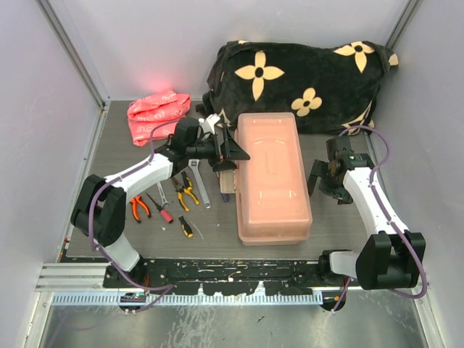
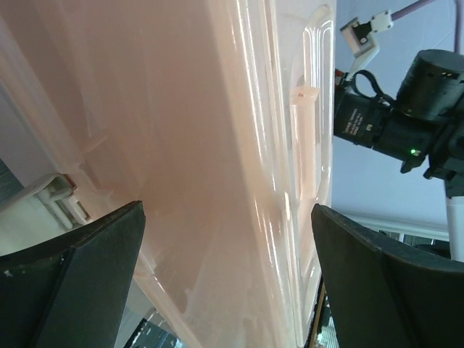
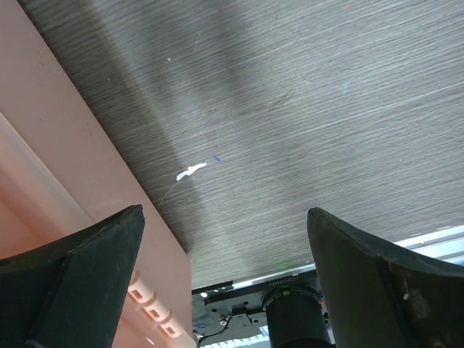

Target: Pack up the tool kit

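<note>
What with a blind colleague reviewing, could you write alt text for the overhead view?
A closed salmon-pink toolbox sits mid-table between the open left gripper and open right gripper. Loose hand tools lie to its left.

A pink bag (image 1: pixel 158 112) lies left of black flowered fabric (image 1: pixel 304 80) on the table (image 1: pixel 217 228).

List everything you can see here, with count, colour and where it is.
toolbox: 1, salmon-pink, closed, table centre
pliers: 2, orange-handled and yellow-handled, left of toolbox
wrench: 1 clearly seen, silver, beside yellow-handled pliers
screwdrivers: 2, red-handled and yellow-black, front left
plastic bag: 1, bright pink, far left
fabric: 1, black with yellow flowers, behind toolbox
table: 1, grey
left arm: 1, white and black, jaws open at toolbox's left side
right arm: 1, white and black, jaws open, right of toolbox
</note>
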{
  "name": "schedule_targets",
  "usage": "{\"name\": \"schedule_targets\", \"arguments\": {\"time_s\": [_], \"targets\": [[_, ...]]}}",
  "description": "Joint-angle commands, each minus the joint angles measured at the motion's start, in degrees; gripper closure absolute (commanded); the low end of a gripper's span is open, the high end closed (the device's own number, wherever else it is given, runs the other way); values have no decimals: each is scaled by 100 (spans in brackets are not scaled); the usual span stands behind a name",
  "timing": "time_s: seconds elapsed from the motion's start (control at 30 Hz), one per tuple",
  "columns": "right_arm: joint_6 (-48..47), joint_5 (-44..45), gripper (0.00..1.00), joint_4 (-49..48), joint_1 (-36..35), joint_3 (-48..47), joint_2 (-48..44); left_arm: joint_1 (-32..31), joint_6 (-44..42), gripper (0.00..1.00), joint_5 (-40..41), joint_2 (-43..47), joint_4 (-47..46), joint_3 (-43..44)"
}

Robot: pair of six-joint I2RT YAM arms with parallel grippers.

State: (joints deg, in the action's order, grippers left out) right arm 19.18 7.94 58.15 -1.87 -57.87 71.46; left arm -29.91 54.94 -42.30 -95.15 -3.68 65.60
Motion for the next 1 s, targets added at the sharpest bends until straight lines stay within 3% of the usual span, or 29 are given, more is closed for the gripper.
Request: {"name": "schedule_targets", "arguments": {"time_s": [0.0, 0.43, 0.57, 0.77, 0.97], "targets": [[-66, -517, 0, -300, -50, 261, -188, -136, 295, 2, -148, 14, -684, 302], [-56, -477, 0, -289, 20, 735, -572, -356, 751, 2, -238, 347, -1033, 537], [-14, -482, 0, -269, 20, 838, -689, -40, 195, 2, 39, 482, -436, 557], [49, -348, 0, -171, 33, 843, -804, 1034, -913, 2, 553, 185, 812, 1075], [413, 125, 0, -105, 134, 527, -771, 1095, -2001, 2, 984, -524, 1840, 1789]]}}
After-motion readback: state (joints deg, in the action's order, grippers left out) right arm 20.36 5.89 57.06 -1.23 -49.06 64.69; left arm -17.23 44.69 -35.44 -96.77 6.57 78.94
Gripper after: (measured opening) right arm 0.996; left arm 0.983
